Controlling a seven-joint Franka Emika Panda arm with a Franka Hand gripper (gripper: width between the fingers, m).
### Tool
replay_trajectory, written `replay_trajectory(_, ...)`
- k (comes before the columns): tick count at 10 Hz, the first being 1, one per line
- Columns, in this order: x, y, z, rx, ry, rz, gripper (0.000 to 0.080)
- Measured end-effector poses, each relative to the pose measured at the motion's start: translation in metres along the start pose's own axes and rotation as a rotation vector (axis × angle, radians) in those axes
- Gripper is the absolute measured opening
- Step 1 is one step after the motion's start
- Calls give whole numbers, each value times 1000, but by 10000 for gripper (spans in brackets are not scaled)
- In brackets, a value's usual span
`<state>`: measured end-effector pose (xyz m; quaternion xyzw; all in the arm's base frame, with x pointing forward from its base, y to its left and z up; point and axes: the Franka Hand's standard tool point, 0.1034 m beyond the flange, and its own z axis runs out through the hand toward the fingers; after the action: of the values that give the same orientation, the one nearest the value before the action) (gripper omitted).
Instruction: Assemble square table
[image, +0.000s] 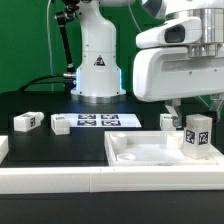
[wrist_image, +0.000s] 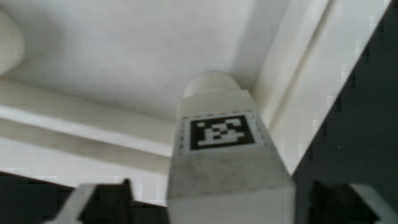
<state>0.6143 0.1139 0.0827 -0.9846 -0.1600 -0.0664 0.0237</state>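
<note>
The white square tabletop (image: 150, 152) lies tray-side up near the front edge, toward the exterior view's right. A white leg (image: 197, 134) with black-white tags stands upright in its corner. My gripper (image: 194, 108) hangs right over that leg. In the wrist view the leg (wrist_image: 221, 130) rises between my gripper (wrist_image: 228, 205) fingers, with the tabletop's inner corner (wrist_image: 143, 60) behind it. One dark finger (wrist_image: 121, 200) sits just off the leg's side. The other finger (wrist_image: 334, 200) stands a thin gap away, so the jaws are open, close around the leg. Two more legs (image: 25, 121) (image: 60, 125) lie at the exterior view's left.
The marker board (image: 97, 121) lies flat before the robot base (image: 97, 65). Another small white block (image: 168, 121) sits behind the tabletop. A long white rail (image: 90, 182) runs along the front edge, and a white piece (image: 3, 148) pokes in at the exterior view's left.
</note>
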Motion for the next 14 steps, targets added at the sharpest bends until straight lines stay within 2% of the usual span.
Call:
replay_trajectory(1, 0, 0, 0, 0, 1, 6, 391)
replay_trajectory(2, 0, 0, 0, 0, 0, 22, 289)
replay_trajectory(5, 0, 0, 0, 2, 1, 118, 289)
replay_trajectory(7, 0, 0, 0, 17, 8, 316, 289)
replay_trajectory(14, -1, -3, 2, 35, 5, 995, 290)
